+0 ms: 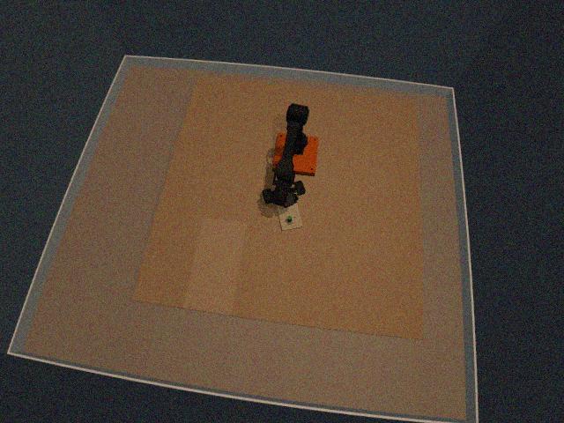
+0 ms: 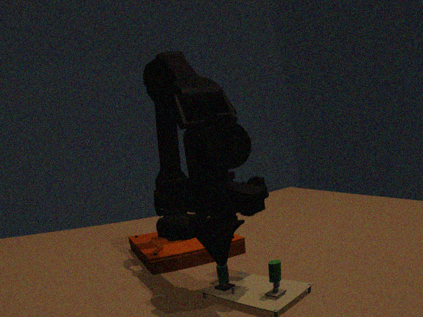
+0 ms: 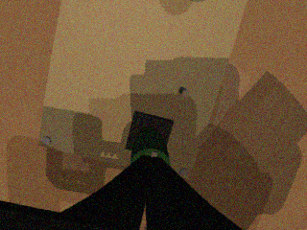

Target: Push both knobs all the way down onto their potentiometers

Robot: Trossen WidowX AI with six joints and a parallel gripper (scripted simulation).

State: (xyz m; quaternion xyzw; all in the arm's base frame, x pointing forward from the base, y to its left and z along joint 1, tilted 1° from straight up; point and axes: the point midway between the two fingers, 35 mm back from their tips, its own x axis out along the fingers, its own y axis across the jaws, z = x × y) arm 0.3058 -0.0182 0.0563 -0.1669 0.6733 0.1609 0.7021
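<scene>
Two green knobs are the things to seat, both on the pale board (image 1: pixel 284 225) (image 2: pixel 254 281) (image 3: pixel 96 48), which stands on short legs on the bench (image 1: pixel 341 255) (image 2: pixel 358 255) (image 3: pixel 24 72), in front of the arm. The near knob (image 2: pixel 223 275) (image 3: pixel 139 154) is under the pincer (image 1: pixel 286 204) (image 2: pixel 222 264) (image 3: pixel 149 165), whose fingers are pressed together with nothing between them, their tips at the knob's top. It looks down on its potentiometer (image 2: pixel 222 288) (image 3: pixel 155 122), or very nearly; the dim light hides whether a sliver of gap remains. The far knob (image 1: pixel 289 219) (image 2: pixel 274 271) rides high, with shaft (image 2: pixel 275 284) showing between it and its own potentiometer (image 2: pixel 273 294).

I expect the knobs to be light and stiff, snug on their shafts, and perhaps smooth enough for a tip to skid off. The joint between potentiometer and board is likely the fragile part, so the load should go straight down the shaft with no sideways lean. Neither knob calls for a pinch; the middle of the top is the place to bear on, with the fingers closed. The far one should be approached from directly above.

No container shows.
</scene>
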